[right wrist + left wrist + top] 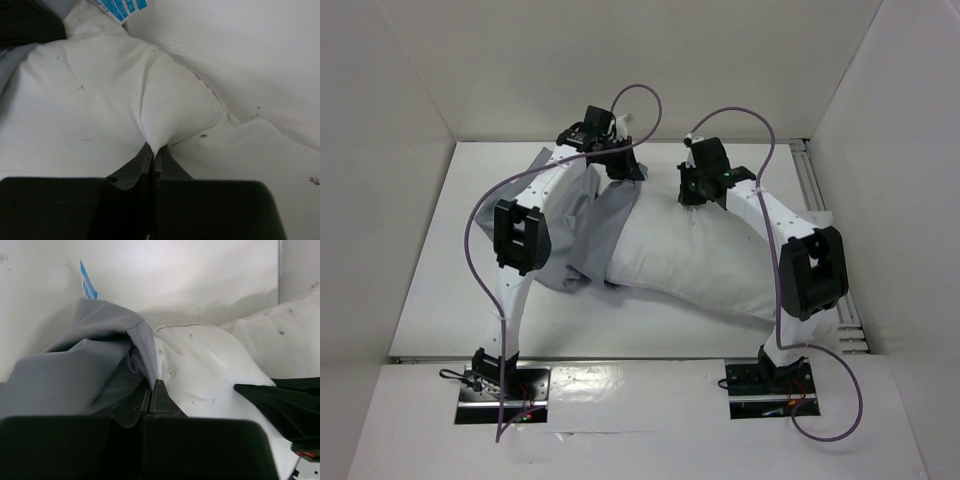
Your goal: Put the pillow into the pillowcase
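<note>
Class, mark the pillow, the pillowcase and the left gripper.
pillow (700, 265): top external view, middle of its white top.
pillowcase (75, 370): left wrist view, broad grey fold.
left gripper (153, 386): left wrist view, between its shut fingertips.

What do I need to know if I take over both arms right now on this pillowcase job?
Left gripper: shut on an edge of the grey pillowcase, holding it up at the far side.
Right gripper: shut on a pinch of the white pillow near its far edge.
Where things are: the pillow lies across the table, centre to right. The pillowcase is bunched at its left end and overlaps that end.
Done: the left end seems only just started into the case.
Left: most of the pillow is bare, so probably feed it leftward into the case.
</note>
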### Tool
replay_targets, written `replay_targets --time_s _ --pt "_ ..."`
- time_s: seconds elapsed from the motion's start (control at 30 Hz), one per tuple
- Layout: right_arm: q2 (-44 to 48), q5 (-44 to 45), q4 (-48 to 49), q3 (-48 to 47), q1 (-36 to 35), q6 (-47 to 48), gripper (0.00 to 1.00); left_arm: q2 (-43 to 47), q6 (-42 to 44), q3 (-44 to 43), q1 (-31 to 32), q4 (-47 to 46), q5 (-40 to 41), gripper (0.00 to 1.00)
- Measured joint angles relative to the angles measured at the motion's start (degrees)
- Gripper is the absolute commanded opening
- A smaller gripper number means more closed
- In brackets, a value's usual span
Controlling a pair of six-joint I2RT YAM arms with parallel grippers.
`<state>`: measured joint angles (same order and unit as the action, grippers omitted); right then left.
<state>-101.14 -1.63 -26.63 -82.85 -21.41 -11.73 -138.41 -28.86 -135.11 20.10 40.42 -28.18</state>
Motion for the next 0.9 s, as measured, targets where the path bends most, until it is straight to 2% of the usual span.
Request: replay_targets --time_s 0.37,0.4,0.47,0.5,0.53,0.57,0.67,0.77,0.9 --pt "8.59 2.36 3.13 5.90 -5.20 -0.22 0.00 10.45 0.26 2.05 0.50 0.46 -3.52 0.00" --pt "9.03 2.64 3.54 6.36 -5.68 -0.44 0.00 10.86 0.35 2.05 0.66 0.52 -3.56 0.07" --pt "9.35 3.19 3.48 6.43 -6.23 -0.66 0.00 11.30 0.63 2.12 1.20 0.81 -3.63 0.39" --pt "9.40 3.48 3.48 6.43 -6.45 -0.83 0.00 11.43 0.74 2.38 1.53 0.81 -3.67 0.51" --pt "9.40 3.58 3.50 6.43 -6.64 -0.96 0.00 11.52 0.83 2.64 1.86 0.70 -3.67 0.59" --pt "9.40 3.61 3.48 6.45 -6.95 -1.11 0.00 11.67 0.63 2.99 2.21 0.61 -3.61 0.62" --pt "9.53 4.22 3.45 6.51 -7.96 -1.27 0.00 11.98 0.28 3.98 2.97 0.57 -2.60 0.60" --pt "10.19 4.55 3.91 7.58 -8.13 -1.60 0.00 12.24 0.42 4.94 3.21 0.28 -0.26 0.50" --pt "11.30 4.72 4.35 8.37 -8.26 -2.12 0.00 12.24 0.26 5.27 3.32 0.24 3.15 0.19"
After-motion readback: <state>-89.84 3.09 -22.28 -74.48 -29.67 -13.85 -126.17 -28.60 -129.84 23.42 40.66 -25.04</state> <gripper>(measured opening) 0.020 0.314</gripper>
